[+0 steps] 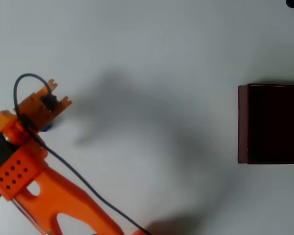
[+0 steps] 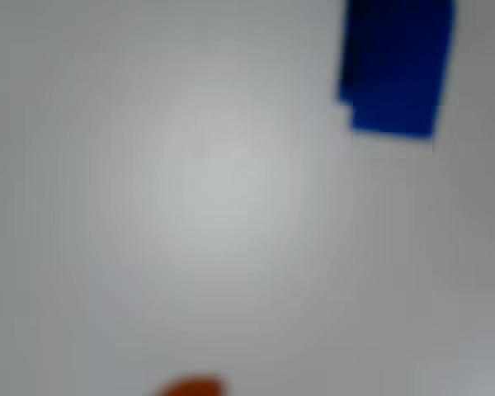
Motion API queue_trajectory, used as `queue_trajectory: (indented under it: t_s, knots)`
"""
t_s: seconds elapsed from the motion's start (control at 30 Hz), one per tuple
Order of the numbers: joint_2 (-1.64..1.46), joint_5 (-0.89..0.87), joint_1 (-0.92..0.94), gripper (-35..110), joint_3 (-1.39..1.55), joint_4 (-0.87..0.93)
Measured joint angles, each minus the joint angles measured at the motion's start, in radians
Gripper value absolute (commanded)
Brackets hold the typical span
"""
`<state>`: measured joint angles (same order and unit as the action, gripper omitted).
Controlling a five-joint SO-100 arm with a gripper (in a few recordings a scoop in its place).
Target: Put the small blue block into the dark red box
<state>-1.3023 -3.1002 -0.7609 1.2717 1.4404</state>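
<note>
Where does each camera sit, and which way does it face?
Overhead view: fixed above, looking straight down at the white table; the orange arm enters bottom left, the dark red box sits at the right edge.
Wrist view: rides on the arm, looking closely down at the table; an orange sliver, probably a finger, shows at the bottom edge.
Shared: the small blue block, in the overhead view a sliver beside the arm.

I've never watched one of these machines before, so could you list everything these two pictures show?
small blue block: one, bright blue, upper right of the blurred wrist view, lying on the table; in the overhead view just a blue sliver beside the arm.
dark red box: one, maroon walls, nearly black inside, right edge of the overhead view.
table: one, pale grey, under everything.
cable: one, dark, looping along the arm.
gripper: one, orange, left of the overhead view, above the block.
</note>
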Motion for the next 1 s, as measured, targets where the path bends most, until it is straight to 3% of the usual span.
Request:
queue_trajectory:
  t_s: [0.63, 1.0]
  knots:
    - [0.179, 0.012, 0.029, 29, -0.141, 0.006]
    - [0.178, 0.054, 0.054, 30, -0.084, -0.1]
